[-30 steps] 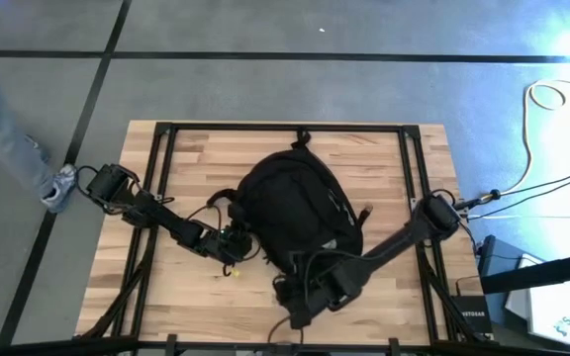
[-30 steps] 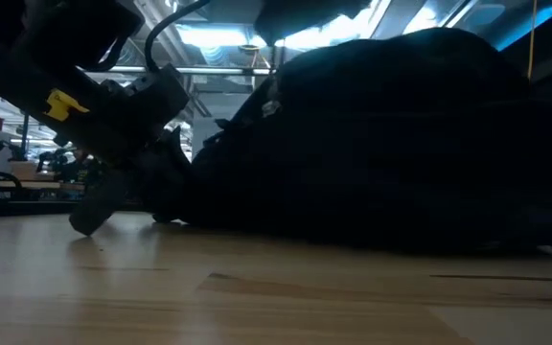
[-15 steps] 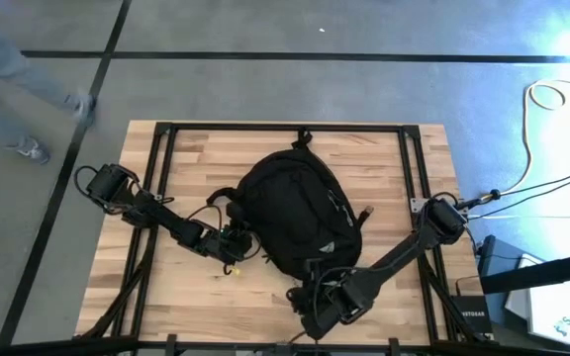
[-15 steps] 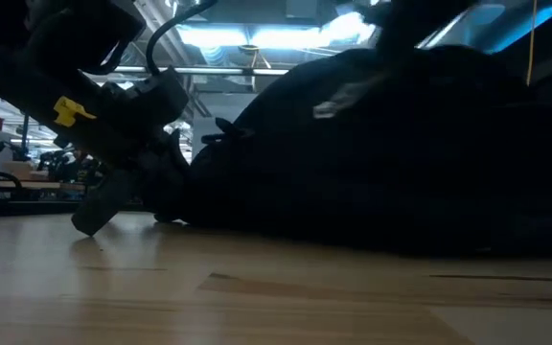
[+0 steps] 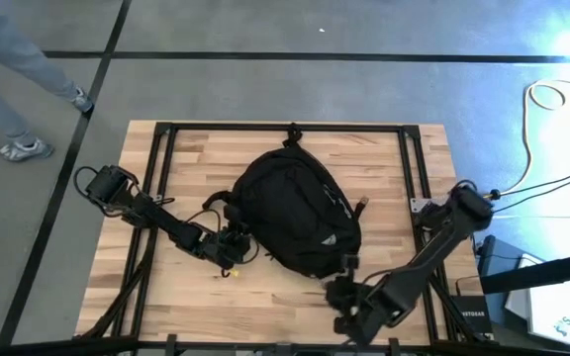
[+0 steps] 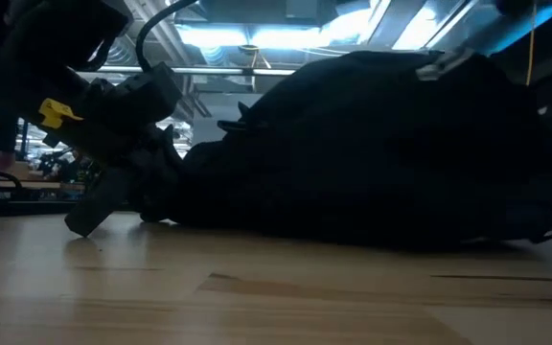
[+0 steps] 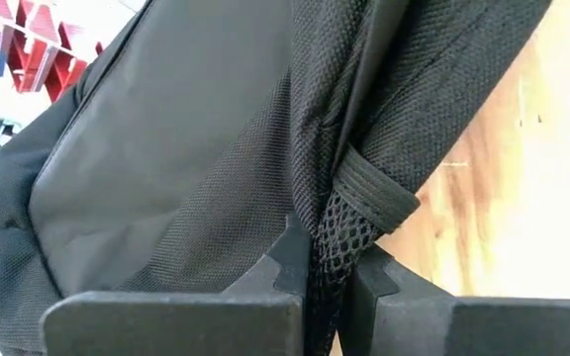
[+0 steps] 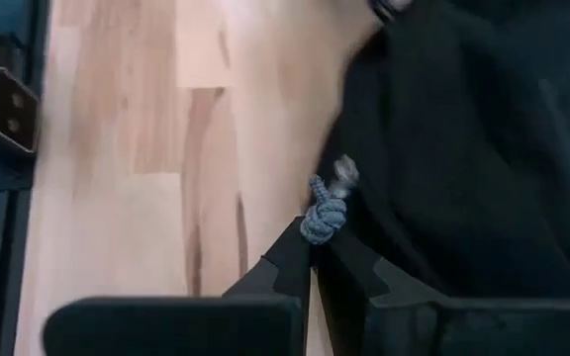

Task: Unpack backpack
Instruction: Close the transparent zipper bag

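Left pincer (image 7: 327,282) pinches backpack (image 5: 295,213) strap at its side.

A robotics lab or workshop hall: a butcher-block tabletop (image 5: 196,148) with a black metal frame (image 5: 163,148) stands on a grey concrete floor (image 5: 315,89) marked with black tape lines (image 5: 295,56). Cables (image 5: 534,129) and electronic boxes (image 5: 471,311) lie beside it. Across the table, ceiling ducts and strip lights (image 6: 247,38) run overhead, with red shelving (image 7: 43,40) behind.

Grey floor (image 5: 265,89) carrying black tape lines (image 5: 315,56); pale cable (image 5: 547,99) coiling at right; ceiling lights (image 6: 218,36) glowing; person's legs (image 5: 13,74) crossing far left.
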You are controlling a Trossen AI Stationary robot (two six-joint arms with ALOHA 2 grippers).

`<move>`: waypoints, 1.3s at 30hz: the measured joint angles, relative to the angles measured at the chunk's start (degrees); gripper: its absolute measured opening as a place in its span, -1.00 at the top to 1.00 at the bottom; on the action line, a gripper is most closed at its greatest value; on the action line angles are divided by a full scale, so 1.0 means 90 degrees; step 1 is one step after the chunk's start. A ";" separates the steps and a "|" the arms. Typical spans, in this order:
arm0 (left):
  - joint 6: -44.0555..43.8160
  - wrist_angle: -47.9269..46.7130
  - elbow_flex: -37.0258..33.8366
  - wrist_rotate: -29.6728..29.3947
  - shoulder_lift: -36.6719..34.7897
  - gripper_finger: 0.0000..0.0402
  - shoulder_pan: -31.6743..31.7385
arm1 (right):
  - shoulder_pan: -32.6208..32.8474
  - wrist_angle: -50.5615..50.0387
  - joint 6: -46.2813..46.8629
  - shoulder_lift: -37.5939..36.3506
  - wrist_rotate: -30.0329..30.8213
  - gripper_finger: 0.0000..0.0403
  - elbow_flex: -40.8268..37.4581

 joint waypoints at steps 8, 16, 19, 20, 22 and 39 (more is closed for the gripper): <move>-0.0010 0.0012 0.0000 0.0022 0.0000 0.96 0.0000 | 0.0540 0.1940 0.1228 -0.1469 0.0543 1.00 -0.2489; 0.0000 0.0022 0.0000 0.0036 0.0000 0.96 -0.0003 | 0.0733 0.2765 0.2491 -0.3021 0.0868 1.00 -0.4427; -0.0002 0.0022 0.0000 0.0040 0.0000 0.96 -0.0005 | 0.0721 0.2750 0.2727 -0.3580 0.0849 1.00 -0.4860; -0.0005 0.0022 0.0000 0.0045 0.0000 0.96 -0.0005 | 0.0721 0.2673 0.2799 -0.3747 0.0848 1.00 -0.4971; 0.0011 0.0025 0.0000 0.0046 0.0000 0.96 -0.0005 | 0.0721 0.2288 0.3030 -0.4070 0.0847 1.00 -0.5106; 0.0129 0.0049 0.0002 0.0134 0.0000 0.96 -0.0007 | 0.0101 -0.1289 0.5324 -0.4844 0.1288 1.00 -0.5123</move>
